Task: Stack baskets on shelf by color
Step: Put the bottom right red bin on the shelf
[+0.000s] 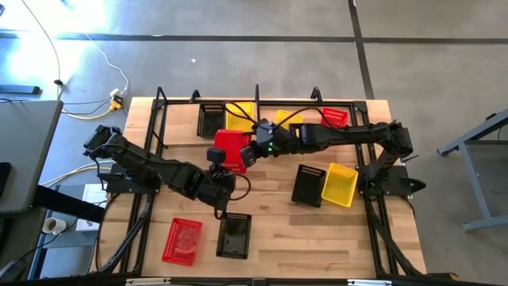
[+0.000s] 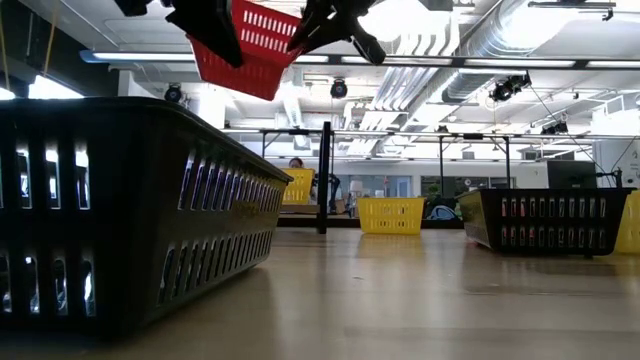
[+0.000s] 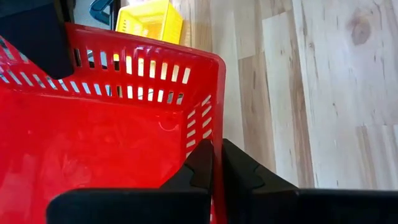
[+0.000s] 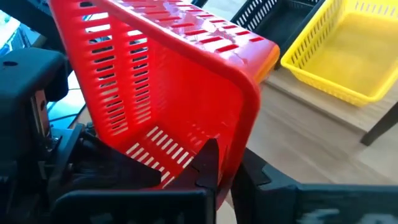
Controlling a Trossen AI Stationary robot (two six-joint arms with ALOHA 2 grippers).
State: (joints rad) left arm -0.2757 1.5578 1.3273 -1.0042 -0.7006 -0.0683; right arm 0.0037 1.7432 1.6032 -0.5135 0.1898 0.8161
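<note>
Step in hand, by my reading: a handover of one red basket (image 1: 231, 149), held in the air above the table (image 1: 278, 230) just in front of the shelf (image 1: 182, 107). Both arms are on it at once.

Left gripper (image 3: 216, 163): fingers closed tight on the basket's rim, wall pinched between them. Right gripper (image 4: 219, 163): fingers also around the rim at the opposite side; they look only just slackening, but the view is too close to be sure, so I count it as a grip. The low view shows the basket tilted, well clear of the tabletop.

Next move, as a judgement: one gripper must let go fully before the other carries the basket to the shelf's left end, beside the black basket, then lowers it level.

Other baskets relative to the shelf: two yellow (image 1: 240, 115), a red and a black one (image 1: 210, 119) on it; a black (image 1: 308, 184) and yellow pair (image 1: 340, 183) in front of its right half; a red (image 1: 182, 240) and black pair (image 1: 234, 235) well in front, near the table's front edge.

Surface: pale butcher-block wood, smooth. Room: grey concrete floor (image 1: 429, 63), cables, and a workshop with ceiling lights behind.
</note>
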